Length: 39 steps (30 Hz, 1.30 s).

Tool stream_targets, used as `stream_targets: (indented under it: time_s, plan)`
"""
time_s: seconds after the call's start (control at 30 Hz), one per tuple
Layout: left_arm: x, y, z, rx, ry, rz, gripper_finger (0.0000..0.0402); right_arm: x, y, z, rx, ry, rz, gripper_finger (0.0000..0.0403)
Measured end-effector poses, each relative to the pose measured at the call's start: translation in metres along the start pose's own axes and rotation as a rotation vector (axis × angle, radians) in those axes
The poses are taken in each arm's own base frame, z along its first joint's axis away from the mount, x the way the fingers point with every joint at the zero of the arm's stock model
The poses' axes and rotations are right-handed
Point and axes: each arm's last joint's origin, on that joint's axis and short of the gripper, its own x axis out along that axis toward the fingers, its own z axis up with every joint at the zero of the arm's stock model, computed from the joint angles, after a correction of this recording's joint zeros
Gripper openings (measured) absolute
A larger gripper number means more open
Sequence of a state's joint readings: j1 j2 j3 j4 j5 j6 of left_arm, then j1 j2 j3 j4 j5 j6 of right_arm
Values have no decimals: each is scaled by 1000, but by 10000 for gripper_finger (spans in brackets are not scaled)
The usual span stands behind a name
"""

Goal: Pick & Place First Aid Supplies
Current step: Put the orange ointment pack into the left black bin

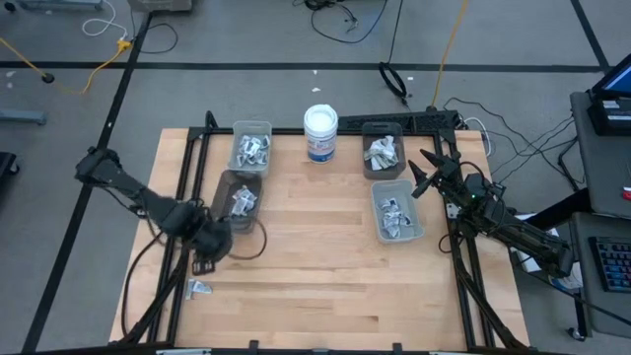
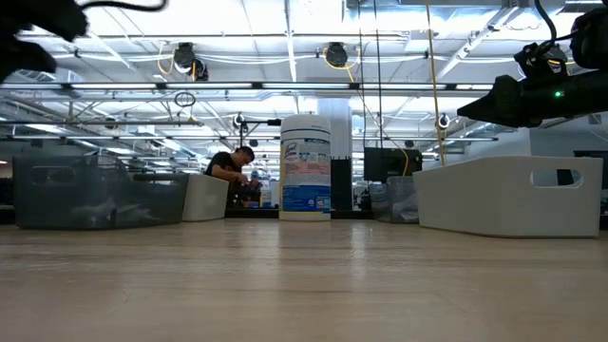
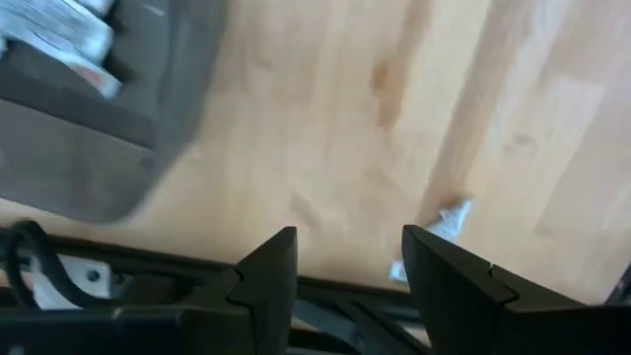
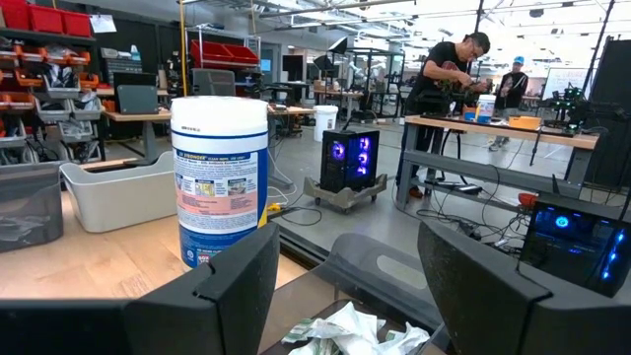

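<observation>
Overhead, table-level, two wrist-mounted close views.

Left gripper (image 1: pixel 205 258) hangs low at the table's left edge, jaws apart; right gripper (image 1: pixel 426 173) waits, jaws wide.

i'm looking out over a grey floor (image 1: pixel 246 39) crossed by dark tape lines, with black and yellow cables (image 1: pixel 449 44) trailing across it behind the wooden table (image 1: pixel 325 266). beyond the table, a big open workshop is stretching back under rows of ceiling lights (image 2: pixel 285 90) and round hanging lamps (image 2: pixel 334 54). shelves with red bins (image 4: pixel 44 20) are lining one side. a glowing purple computer case (image 4: pixel 350 158) is sitting on a low cart, and a person (image 4: pixel 444 74) is bending over a workbench (image 4: pixel 493 133).
</observation>
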State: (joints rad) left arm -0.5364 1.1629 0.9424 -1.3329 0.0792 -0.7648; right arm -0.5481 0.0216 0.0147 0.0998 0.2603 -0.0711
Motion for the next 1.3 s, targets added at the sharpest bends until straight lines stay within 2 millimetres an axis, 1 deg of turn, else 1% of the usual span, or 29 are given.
stream_targets:
  time_s: [0.27, 0.43, 0.6, 0.73, 0.87, 1.03, 1.3]
  plan:
    - [7, -31, -32, 38, 28, 27, 186, 0, 0, 0, 0, 0, 0, 238]
    - [13, -48, -44, 70, 14, -4, 186, 0, 0, 0, 0, 0, 0, 238]
    - [24, -67, -45, 86, 1, -37, 186, 0, 0, 0, 0, 0, 0, 238]
    - [38, -78, -46, 125, 22, 12, 186, 0, 0, 0, 0, 0, 0, 238]
    - [53, -83, -49, 132, 49, 74, 186, 0, 0, 0, 0, 0, 0, 238]
    - [77, -89, -51, 145, 71, 106, 186, 0, 0, 0, 0, 0, 0, 238]
    - [110, -97, -48, 164, 97, 100, 186, 0, 0, 0, 0, 1, 0, 238]
